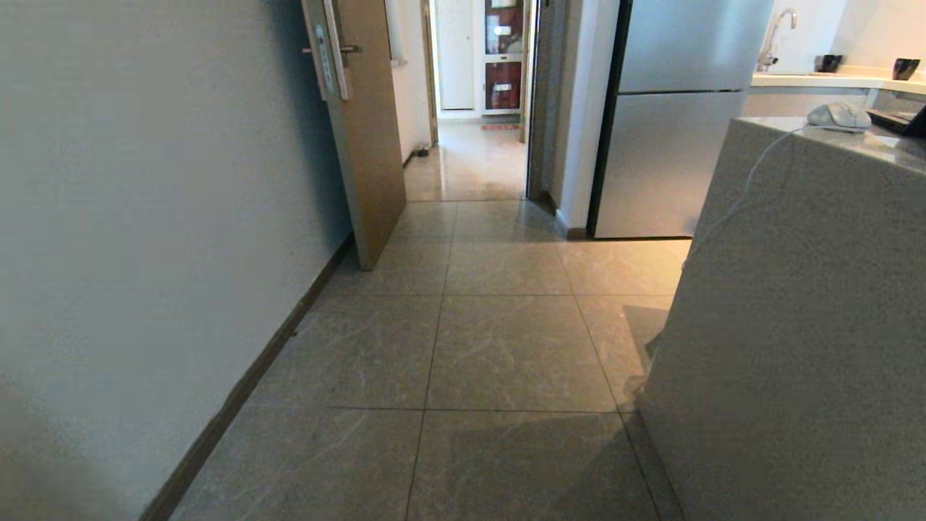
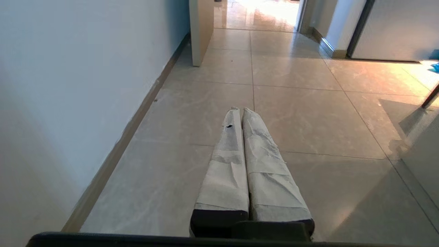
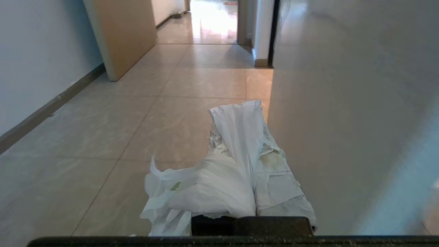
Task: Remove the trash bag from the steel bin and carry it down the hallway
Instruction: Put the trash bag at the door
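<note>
Jaws of the right gripper (image 3: 252,113) were shut tight on the trash bag (image 3: 209,192). Its two wrapped fingers (image 3: 277,178) pinched a strip of the thin white plastic between them. A bit of that strip stuck out past the tips, and the rest of the bag bunched up and hung down beside the fingers. The jaws of the left gripper (image 2: 241,111) were shut too, but they held nothing. Their fingers (image 2: 226,164) pressed flat against each other and pointed out over the floor (image 2: 308,120).

No steel bin showed in any view, so I think the bag was already out of it. The step in hand looked like the carrying part.

Ahead lay the hallway (image 1: 506,347), with a white wall (image 1: 145,217) on the left and a tall stone counter (image 1: 796,325) close on the right. Farther on, a brown door (image 1: 365,145) stood open, and a silver fridge (image 1: 673,145) stood on the right. A bright doorway (image 1: 474,152) waited beyond them.

Next, I think the robot had to roll straight on between the wall and the counter. It should keep the squeeze on the bag the whole way, and keep the bag from catching on the counter's corner.

Up close the bag looked thin, soft and crinkly. It was white and a little see-through, with a small spot of green print (image 3: 175,186). It would probably slip or tear easily.
</note>
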